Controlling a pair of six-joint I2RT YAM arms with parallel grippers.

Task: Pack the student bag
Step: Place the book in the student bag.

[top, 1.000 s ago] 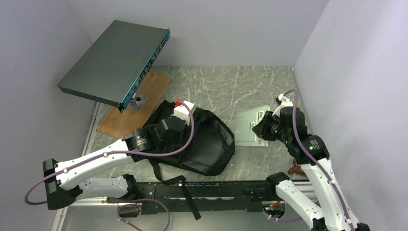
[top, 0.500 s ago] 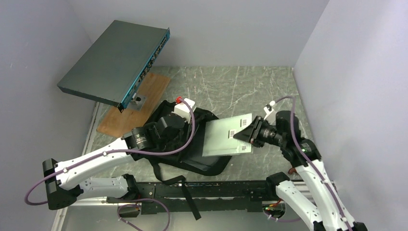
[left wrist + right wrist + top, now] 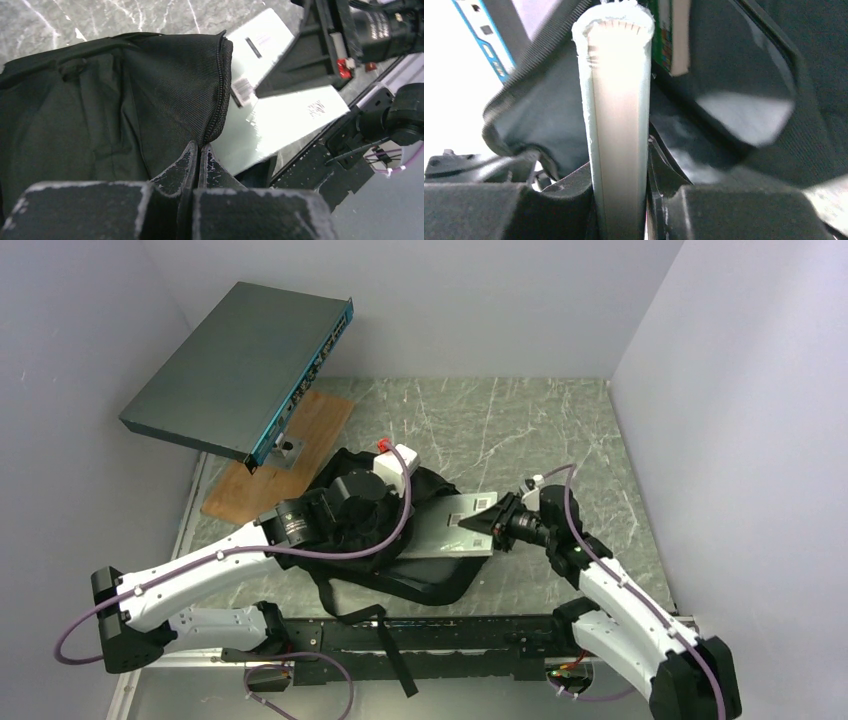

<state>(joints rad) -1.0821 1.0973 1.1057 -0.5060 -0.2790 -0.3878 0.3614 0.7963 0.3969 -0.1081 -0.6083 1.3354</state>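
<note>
Left pincer (image 3: 199, 150) on student bag (image 3: 100, 100) rim

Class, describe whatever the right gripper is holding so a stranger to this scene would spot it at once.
On the marble table, find the student bag, a big black backpack. Sticking out of its open mouth, pinched by the right gripper, is a flat white book. Amid all that black fabric it alone is pale, with barcode stickers.

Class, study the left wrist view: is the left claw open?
No, the left claw is shut, pinching the zippered edge of the bag.
</note>
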